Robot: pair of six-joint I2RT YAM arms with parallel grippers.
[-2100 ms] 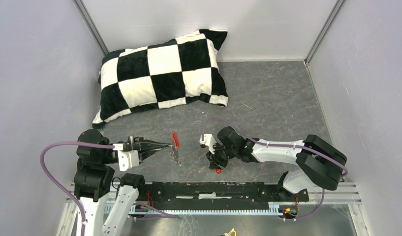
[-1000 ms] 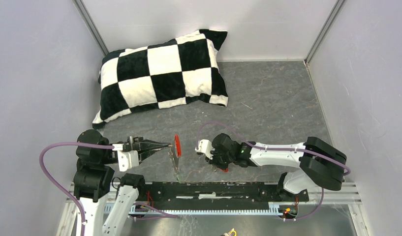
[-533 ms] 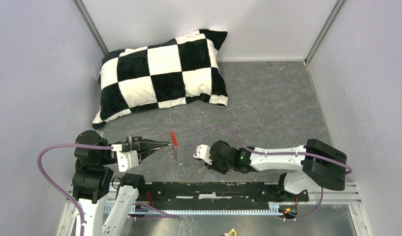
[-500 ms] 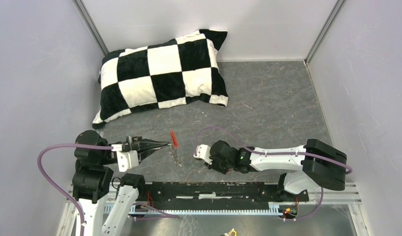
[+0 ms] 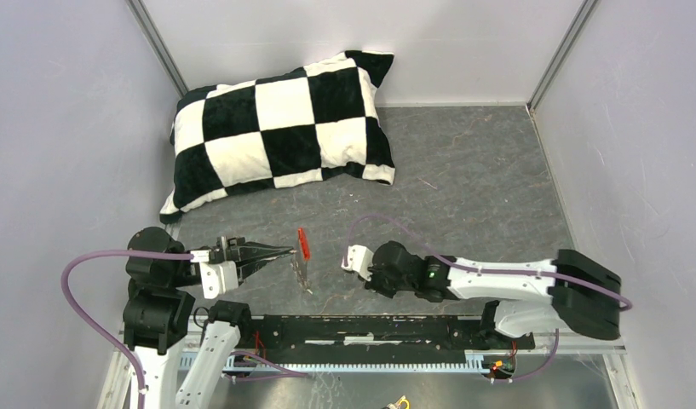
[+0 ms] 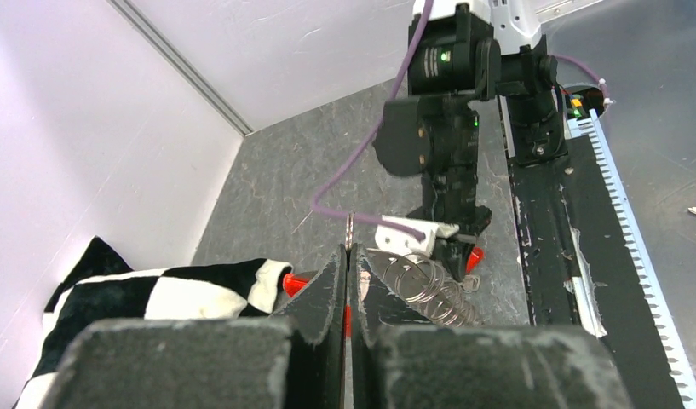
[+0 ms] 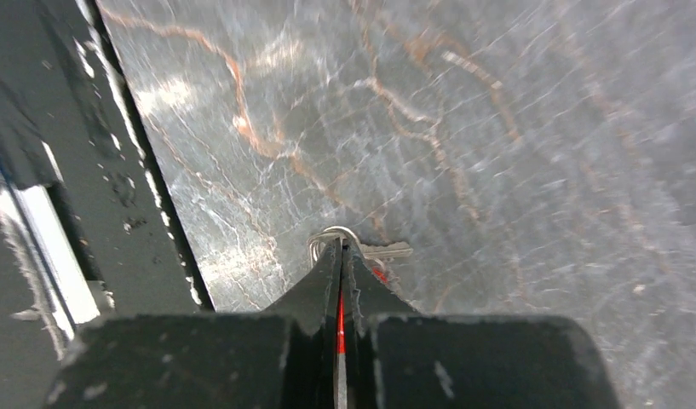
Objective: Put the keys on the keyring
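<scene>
My left gripper [image 5: 289, 251] [image 6: 349, 249] is shut on the keyring, and a thin metal loop [image 6: 350, 228] pokes out past its tips. The keyring's red fob [image 5: 302, 242] stands up beside the tips, and its silvery rings [image 5: 301, 271] [image 6: 429, 285] hang below over the table. My right gripper [image 7: 342, 247] is low at the table, to the right of the keyring, and shut on a red-headed key. Red shows between its fingers. The key's small ring [image 7: 330, 238] and blade [image 7: 388, 250] stick out at the tips. From the left wrist view the key's red head [image 6: 474, 258] shows under the right gripper.
A black-and-white checked pillow [image 5: 280, 128] lies at the back left. A black rail [image 5: 370, 328] runs along the near edge between the arm bases. Grey walls close in the table [image 5: 472, 170] on three sides.
The right gripper has closed on the red-headed key low at the table. The keyring has swung a little in the left gripper, which has stayed put.
</scene>
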